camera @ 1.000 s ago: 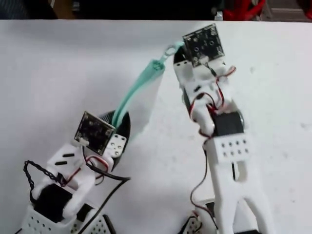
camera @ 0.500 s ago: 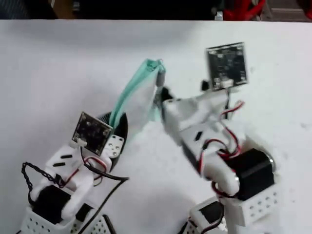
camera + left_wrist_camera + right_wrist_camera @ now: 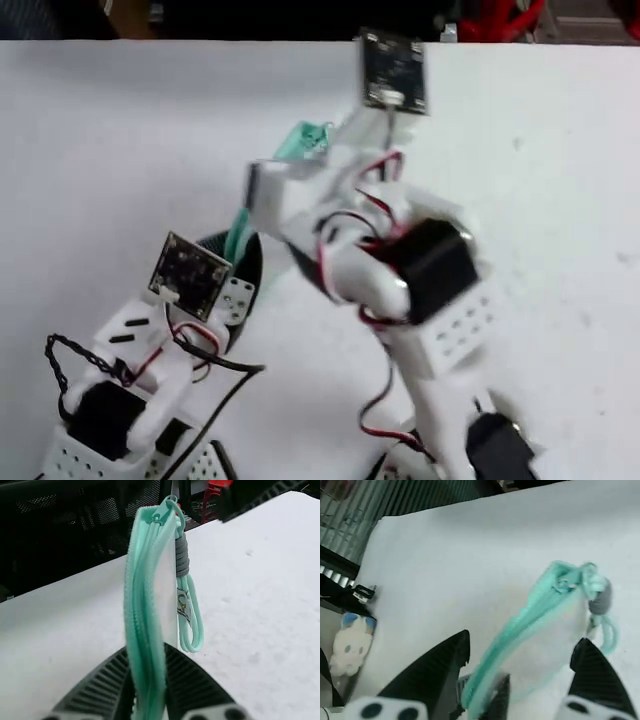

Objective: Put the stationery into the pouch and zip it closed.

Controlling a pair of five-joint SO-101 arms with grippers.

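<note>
Seen from above, my right arm [image 3: 345, 265] lies across the mint-green zippered fabric pouch [image 3: 305, 142]. It covers all but the zipper end toward the far edge of the surface [image 3: 120, 130] and a thin strip beside my square black camera board [image 3: 190, 270]. That board hides the fingers beneath it.

In the left wrist view, my left gripper [image 3: 146, 655] clamps the pouch, and the lower edge cuts off both the left fingers [image 3: 100, 690] and the pouch's base. I cannot see inside the pouch. The little tag [image 3: 183, 605] on the green cord loop [image 3: 192, 625] is too small to make out.

Between the spread fingers of my right gripper [image 3: 524, 639], the pouch's lower part runs off the frame. A small white-and-blue thing [image 3: 347, 640] beyond the surface's side edge is unclear.
</note>
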